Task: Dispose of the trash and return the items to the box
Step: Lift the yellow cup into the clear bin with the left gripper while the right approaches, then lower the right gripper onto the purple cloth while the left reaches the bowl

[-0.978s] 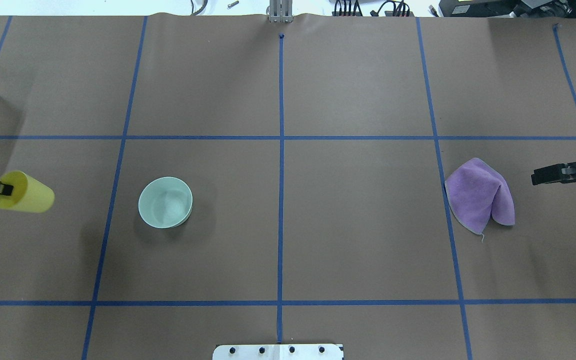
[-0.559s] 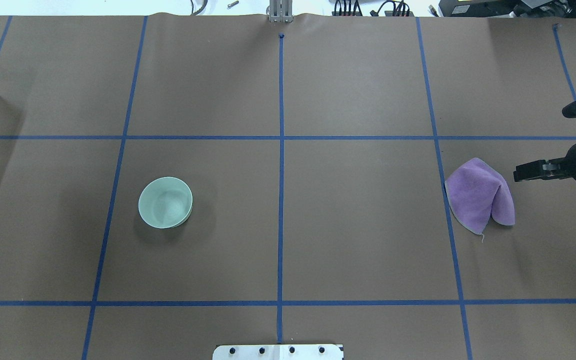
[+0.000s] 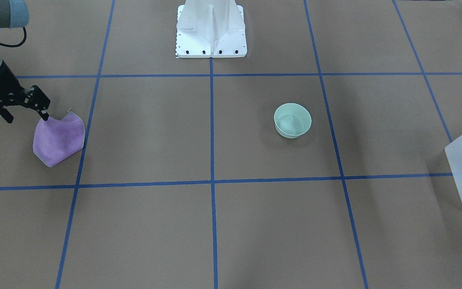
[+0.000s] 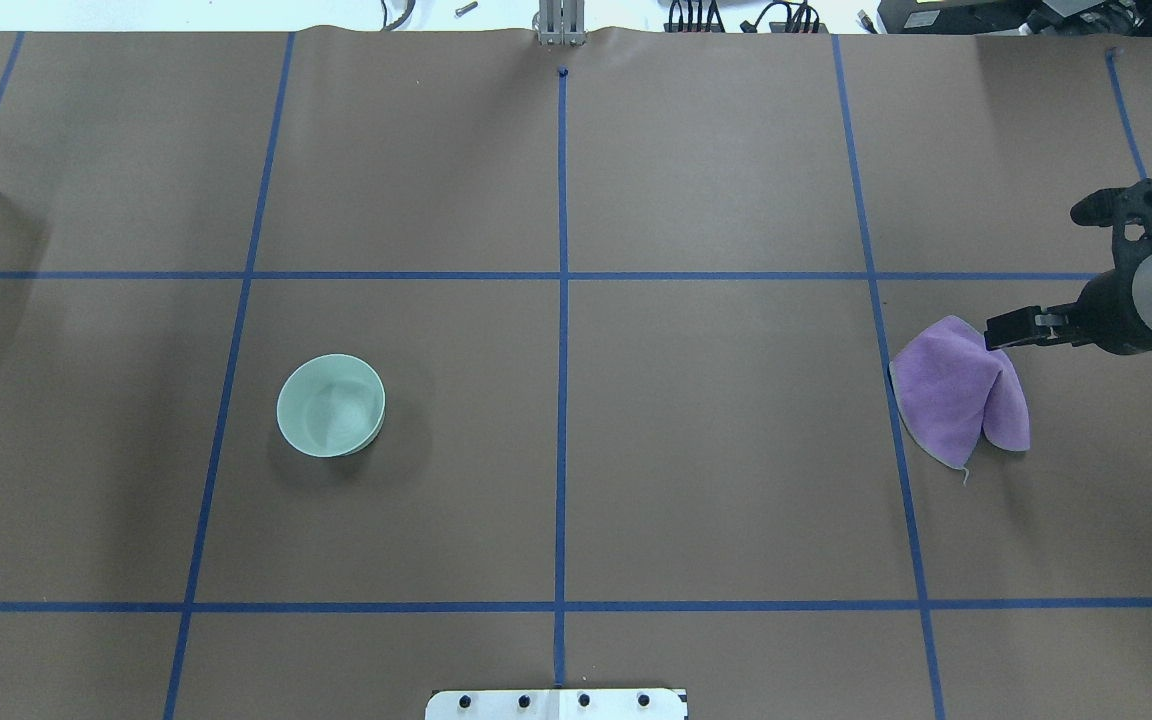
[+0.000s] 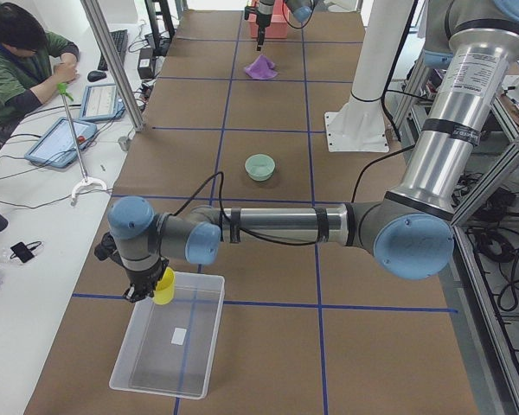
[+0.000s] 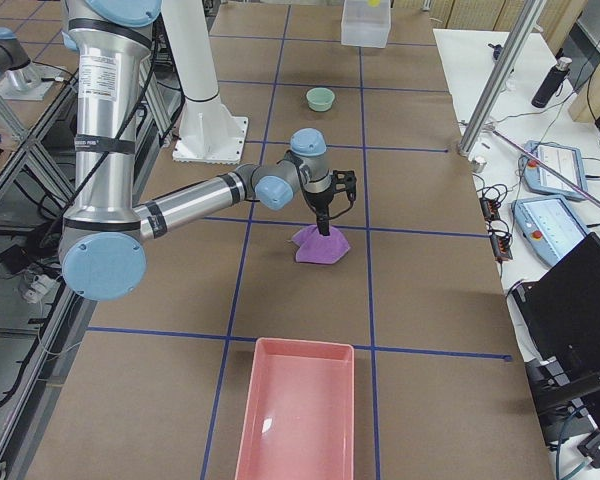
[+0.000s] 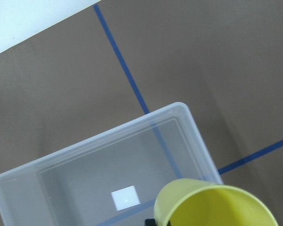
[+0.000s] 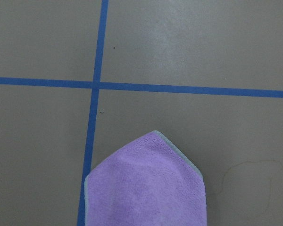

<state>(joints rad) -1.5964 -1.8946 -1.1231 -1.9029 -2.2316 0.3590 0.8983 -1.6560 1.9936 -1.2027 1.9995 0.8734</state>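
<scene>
Front-facing view: the right gripper (image 3: 27, 117), fingers spread wide and empty, hovers at the edge of a crumpled purple cloth (image 3: 59, 138). The pale mint-green round plastic bowl (image 3: 292, 120) sits mid-table (upright). Left-end view: the left gripper (image 5: 150, 292) pinches a yellow plastic cup (image 5: 163, 285) above the frosted translucent rectangular bin (image 5: 151, 359).
</scene>
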